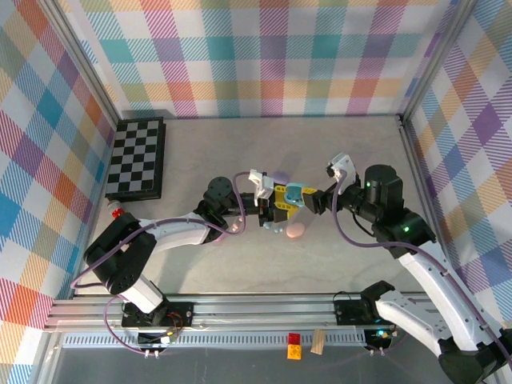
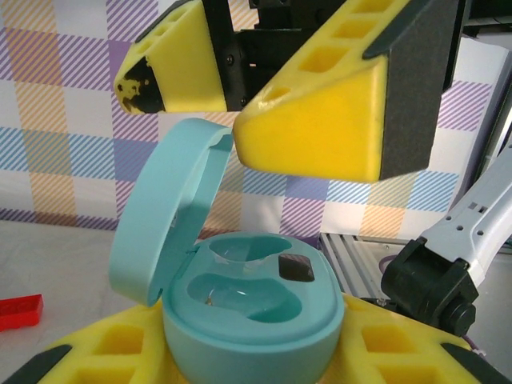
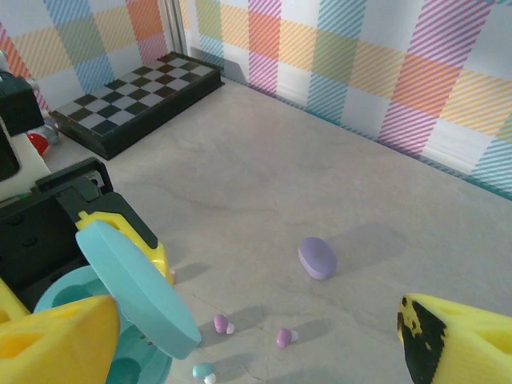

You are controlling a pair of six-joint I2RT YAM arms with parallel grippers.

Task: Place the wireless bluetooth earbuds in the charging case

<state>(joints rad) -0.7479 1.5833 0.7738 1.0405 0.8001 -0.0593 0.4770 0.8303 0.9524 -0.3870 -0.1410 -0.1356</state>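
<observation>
1. Pressed in on the base of the teal charging case (image 2: pixel 254 308), the left gripper's (image 1: pixel 280 202) yellow fingers (image 2: pixel 96 352) pinch it from both sides and hold it above the table (image 1: pixel 360 152).
2. Spread wide, the right gripper's (image 3: pixel 256 348) jaws grip nothing. In the left wrist view its two yellow fingers (image 2: pixel 328 120) hang just above the open case, close to the lid's edge.
3. The case's lid (image 2: pixel 164 212) is hinged back and stands nearly upright on the left side in the left wrist view. The base shows two wells. There is a dark square patch on the right beside them, and I cannot tell what it is.
4. Three earbuds lie loose on the table in the right wrist view: a purple one (image 3: pixel 222 323), a second purple one (image 3: pixel 283 337) near it, and a pale blue one (image 3: pixel 203 370) closest to the teal case.
5. A closed lilac case (image 3: pixel 318 258) rests on the table beyond these earbuds, apart from them.
6. A pink case (image 1: pixel 295 230) lies on the table just in front of the two grippers in the top view.
7. A folded chessboard (image 1: pixel 138 158) sits at the far left of the table, well apart from the cases.
8. A red block (image 2: pixel 20 310) shows low at the left edge of the left wrist view.
</observation>
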